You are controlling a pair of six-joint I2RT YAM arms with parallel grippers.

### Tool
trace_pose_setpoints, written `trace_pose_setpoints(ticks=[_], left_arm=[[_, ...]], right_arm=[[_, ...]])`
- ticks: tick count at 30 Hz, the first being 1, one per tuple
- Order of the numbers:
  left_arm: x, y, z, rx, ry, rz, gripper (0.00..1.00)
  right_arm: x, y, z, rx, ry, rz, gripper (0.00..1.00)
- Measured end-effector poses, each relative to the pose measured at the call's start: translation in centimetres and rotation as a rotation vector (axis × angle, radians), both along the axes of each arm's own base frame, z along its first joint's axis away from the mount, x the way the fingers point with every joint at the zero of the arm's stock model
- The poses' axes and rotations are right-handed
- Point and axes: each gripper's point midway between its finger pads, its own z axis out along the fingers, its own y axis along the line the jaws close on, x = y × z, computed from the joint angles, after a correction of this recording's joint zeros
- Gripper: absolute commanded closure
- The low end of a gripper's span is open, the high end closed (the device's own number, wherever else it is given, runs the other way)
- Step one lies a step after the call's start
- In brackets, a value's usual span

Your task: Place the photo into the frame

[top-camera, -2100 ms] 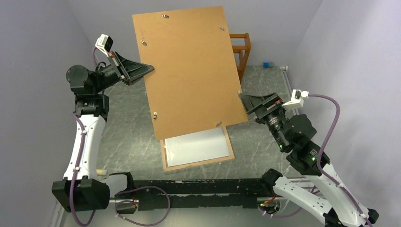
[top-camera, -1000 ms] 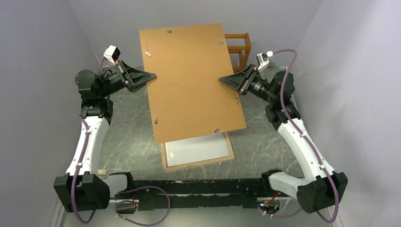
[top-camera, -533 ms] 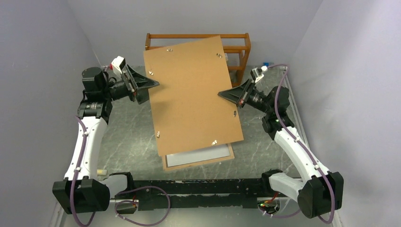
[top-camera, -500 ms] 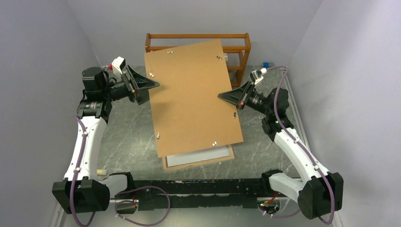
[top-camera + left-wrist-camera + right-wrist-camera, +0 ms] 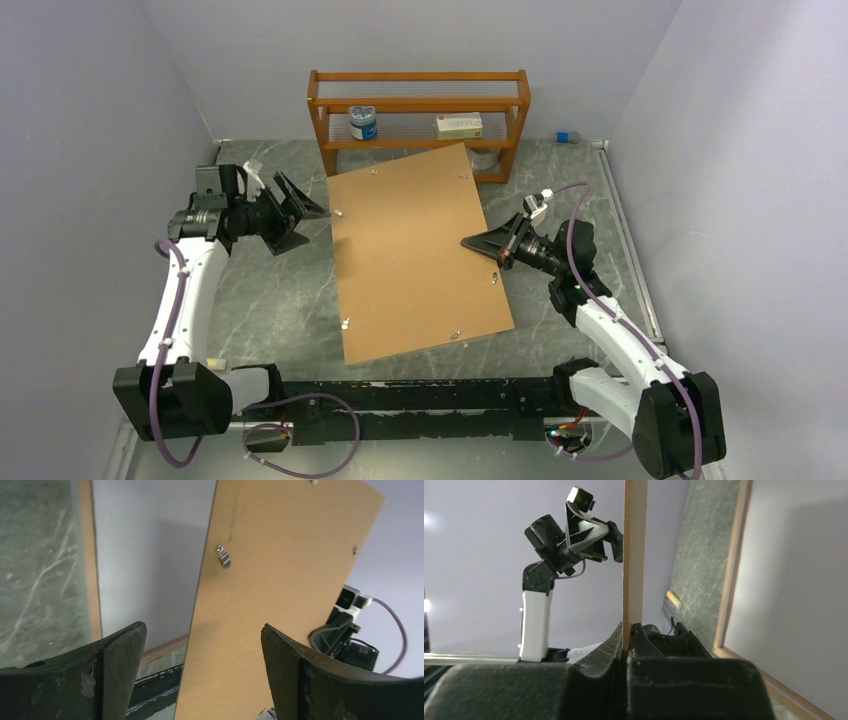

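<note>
The flat brown backing board [image 5: 420,255] is held well above the table and hides the frame in the top view. My right gripper [image 5: 470,243] is shut on the board's right edge. The right wrist view shows the board edge-on [image 5: 634,555], pinched between the closed jaws [image 5: 628,626]. My left gripper [image 5: 305,215] is open just left of the board's left edge and holds nothing. In the left wrist view [image 5: 203,626] that edge shows beyond the fingers. Under the board the frame's light wood rim [image 5: 85,555] [image 5: 731,570] surrounds a white surface [image 5: 145,555]. I cannot tell whether that surface is the photo.
An orange wooden shelf rack [image 5: 418,100] stands at the back with a small jar [image 5: 363,122] and a box [image 5: 458,125] on it. A small blue object [image 5: 563,137] sits in the back right corner. Grey walls close in on both sides.
The board has come down from a raised tilt to hang well above the frame. My left gripper opened, let go of it and came down. The right gripper closed on its edge.
</note>
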Motion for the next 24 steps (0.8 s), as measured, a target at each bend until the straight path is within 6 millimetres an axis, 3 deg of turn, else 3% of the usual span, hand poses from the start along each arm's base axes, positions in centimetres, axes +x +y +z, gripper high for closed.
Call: trace_pose_setpoints(ticks=[6,14,24], left_arm=[[-0.6,0.3,-5.6,0.009,0.146,0.013,0.17],[0.8,0.5,-13.1,0.016,0.329,-0.007,0.24],[2.4,0.7,-17.9,0.02,0.405,-0.024,0.4]], right_arm=[[1.0,0.1,-3.1,-0.064,0.021,-0.008,1.0],[3.2,0.0,-8.3,-0.18,0.046,-0.03,1.0],[5.4,0.3,-12.3,-0.246,0.049,-0.023,1.0]])
